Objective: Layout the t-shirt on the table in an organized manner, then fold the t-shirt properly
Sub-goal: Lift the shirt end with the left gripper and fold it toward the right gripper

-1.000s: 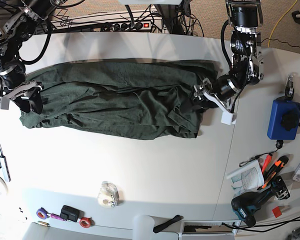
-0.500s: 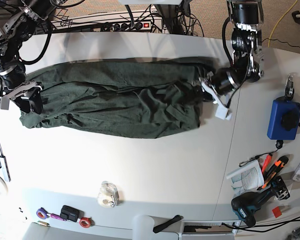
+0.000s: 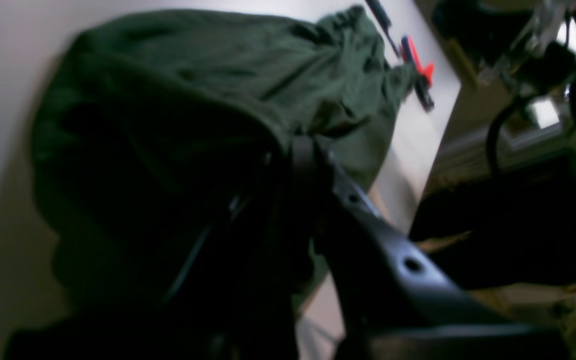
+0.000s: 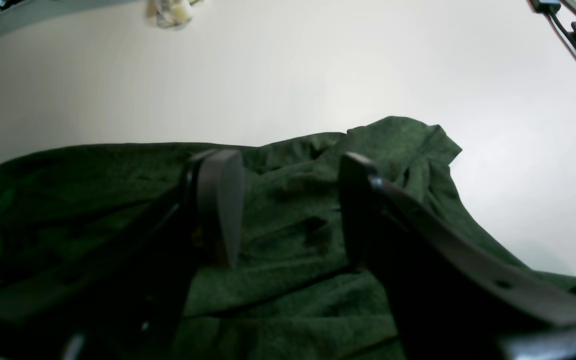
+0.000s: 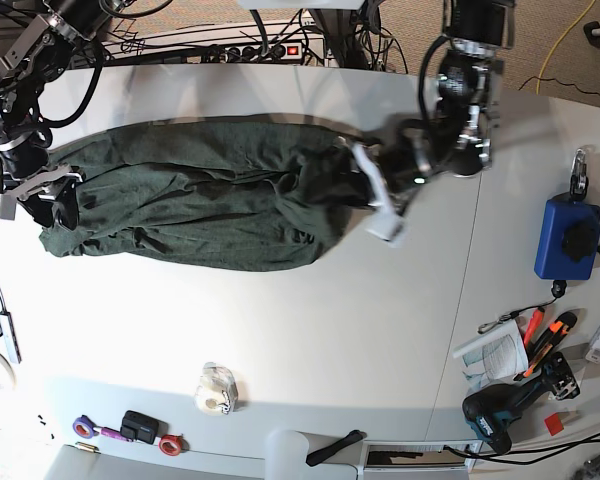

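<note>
Our left gripper [image 5: 365, 192] has pinched the t-shirt [image 5: 195, 205] at its 3 o'clock end and lifted it inward, bringing the cloth up off the surface [image 5: 310, 330]; it seems a fold. Our right gripper [image 4: 288, 210] hangs spread at 9 o'clock.

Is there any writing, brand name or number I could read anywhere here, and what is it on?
None can be read.
The booklet beside the tools bears print, too small to read.
The t-shirt is plain, with no label showing.
The blue pouch shows no legible mark.
</note>
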Robot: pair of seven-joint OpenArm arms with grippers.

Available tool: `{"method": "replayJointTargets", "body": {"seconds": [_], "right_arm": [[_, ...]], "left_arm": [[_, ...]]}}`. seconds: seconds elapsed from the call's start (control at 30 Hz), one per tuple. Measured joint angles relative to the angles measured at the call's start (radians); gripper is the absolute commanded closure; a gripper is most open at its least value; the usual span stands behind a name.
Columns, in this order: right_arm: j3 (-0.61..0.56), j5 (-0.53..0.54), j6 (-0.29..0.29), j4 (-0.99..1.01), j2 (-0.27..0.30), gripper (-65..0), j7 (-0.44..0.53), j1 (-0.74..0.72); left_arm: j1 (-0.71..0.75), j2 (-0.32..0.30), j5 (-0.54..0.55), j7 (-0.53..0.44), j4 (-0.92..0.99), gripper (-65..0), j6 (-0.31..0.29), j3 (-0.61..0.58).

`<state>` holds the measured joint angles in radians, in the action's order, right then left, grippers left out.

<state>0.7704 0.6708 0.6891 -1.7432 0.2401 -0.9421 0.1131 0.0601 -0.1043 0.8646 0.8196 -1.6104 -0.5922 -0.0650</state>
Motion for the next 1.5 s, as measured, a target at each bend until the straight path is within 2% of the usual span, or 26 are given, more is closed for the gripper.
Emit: {"method": "replayJointTargets", "body": {"seconds": [0.13, 0.3, 0.4, 0.63, 0.8, 1.03, 1.27, 1.3, 1.4, 1.43, 1.5], "right_arm": [[0.0, -0.045, -0.004, 0.0, 0.0, -30.9, 0.0, 0.0], [0.0, -0.076, -0.008, 0.0, -0.002, -30.9, 0.004, -0.002], [0.0, -0.076, -0.008, 0.0, -0.002, -30.9, 0.004, -0.002], [0.0, -0.076, -0.008, 0.0, -0.002, -30.9, 0.004, -0.002], [0.0, -0.076, -0.008, 0.0, -0.002, -30.9, 0.004, -0.002], [0.0, -0.076, -0.008, 0.0, -0.002, -30.9, 0.004, -0.002], [0.0, -0.076, -0.008, 0.0, -0.002, -30.9, 0.004, -0.002], [0.0, -0.076, -0.008, 0.0, -0.002, -30.9, 0.004, -0.002], [0.0, -0.076, -0.008, 0.0, -0.002, -30.9, 0.004, -0.002], [0.0, -0.076, -0.008, 0.0, -0.002, -30.9, 0.004, -0.002], [0.0, -0.076, -0.008, 0.0, -0.002, -30.9, 0.004, -0.002]], "left_arm": [[-0.045, 0.061, -0.041, -0.014, 0.001, 0.0, 0.042, -0.097], [-0.11, 0.126, -0.181, -0.044, 0.001, 0.0, 0.052, -0.202], [-0.133, 0.152, -0.275, -0.099, 0.01, 0.0, 0.117, -0.279], [-0.172, 0.151, -0.457, -0.183, 0.05, 0.0, 0.246, -0.431], [-0.177, 0.158, -0.528, -0.22, 0.051, 0.0, 0.305, -0.479], [-0.177, 0.216, -0.558, -0.238, 0.051, 0.0, 0.312, -0.483], [-0.177, 0.22, -0.568, -0.255, 0.053, 0.0, 0.311, -0.483], [-0.177, 0.22, -0.571, -0.26, 0.055, -1.2, 0.312, -0.483], [-0.177, 0.22, -0.582, -0.265, 0.058, -28.2, 0.312, -0.483], [-0.177, 0.221, -0.58, -0.271, 0.058, -32.8, 0.312, -0.483], [-0.177, 0.221, -0.58, -0.289, 0.058, -34.3, 0.311, -0.483]]}}
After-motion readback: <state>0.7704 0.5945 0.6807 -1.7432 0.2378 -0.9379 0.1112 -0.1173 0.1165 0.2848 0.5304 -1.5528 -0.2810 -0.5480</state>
